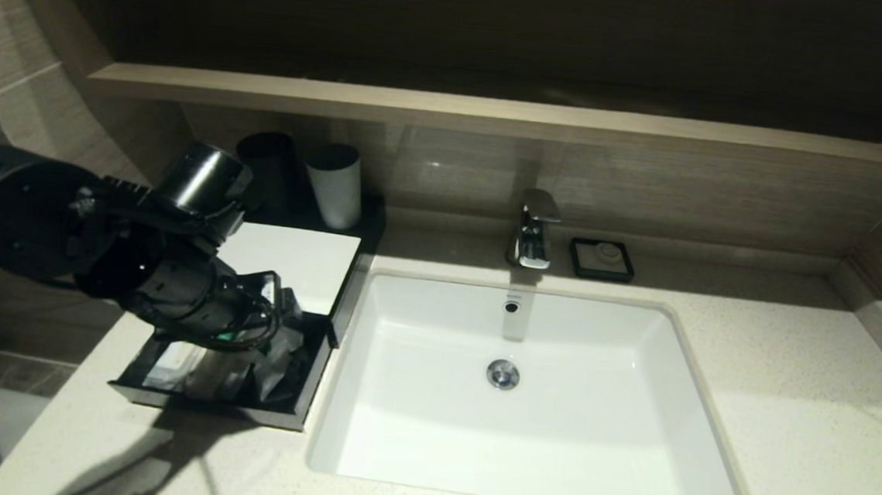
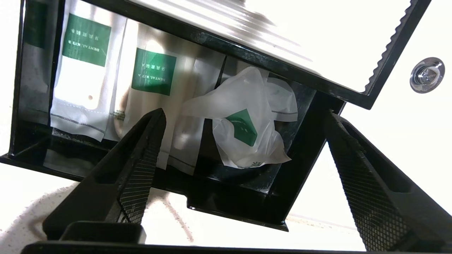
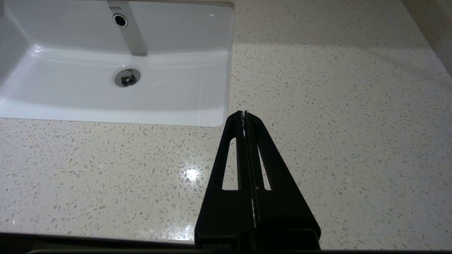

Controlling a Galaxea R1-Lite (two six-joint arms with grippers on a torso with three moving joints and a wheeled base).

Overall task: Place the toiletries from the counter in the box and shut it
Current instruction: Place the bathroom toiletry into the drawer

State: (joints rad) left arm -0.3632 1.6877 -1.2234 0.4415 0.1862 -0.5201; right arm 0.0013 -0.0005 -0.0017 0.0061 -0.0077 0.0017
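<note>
A black box (image 1: 308, 393) sits on the counter left of the sink, its white lid (image 1: 297, 257) slid back toward the wall. White packets with green labels lie inside. The left wrist view shows two flat dental-kit packets (image 2: 84, 70) (image 2: 152, 81) and a crumpled packet (image 2: 247, 123) in the end compartment of the box (image 2: 243, 208). My left gripper (image 1: 275, 307) hovers over the open part of the box, open and empty (image 2: 245, 113). My right gripper (image 3: 244, 113) is shut and empty over bare counter right of the sink, out of the head view.
The white sink (image 1: 399, 400) lies just right of the box, with a faucet (image 1: 533, 231) and a black soap dish (image 1: 602, 259) behind it. A black cup (image 1: 268, 167) and a white cup (image 1: 334, 186) stand behind the box. Speckled counter (image 1: 801, 428) stretches right.
</note>
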